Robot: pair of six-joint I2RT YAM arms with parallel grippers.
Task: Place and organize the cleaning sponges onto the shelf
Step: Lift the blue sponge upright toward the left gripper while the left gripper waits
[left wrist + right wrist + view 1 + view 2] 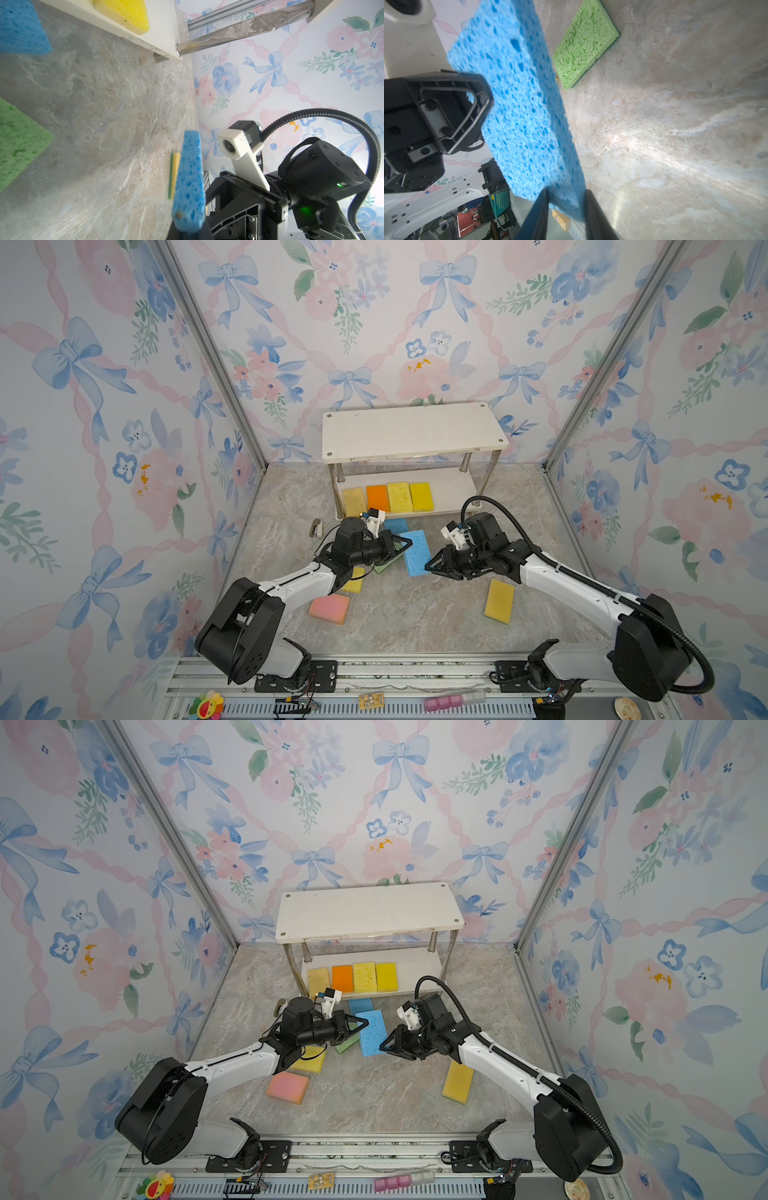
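- The shelf (415,431) is built of two flat white rectangular boards joined by four shiny round metal posts (239,29). It is set at the back of the marbled table (415,626).
- Ten sponges are counted, all flat, rectangular and pitted with pores.
- Four are laid side by side on the lower board: a tan sponge (354,502), an orange sponge (377,497), a pale yellow sponge (399,497) and a deep yellow sponge (422,496).
- Six are found in front of the shelf, off it.
- The big blue sponge (417,553), coarsely pored, is held between the two grippers.
- The left gripper (403,543) is clenched on one long edge of it.
- The fingers of the right gripper (432,566) are seen on either side of its near end in the right wrist view. Whether they press it cannot be told.
- A small blue sponge (395,525) is lying just in front of the lower board.
- A green sponge (585,43) is lying flat on the table beside the big blue sponge.
- A yellow sponge (355,583) is partly hidden under the left arm.
- A pink sponge (330,608) is lying nearer the front.
- A second yellow sponge (498,600), with a thin green layer along one side, is lying under the right arm.
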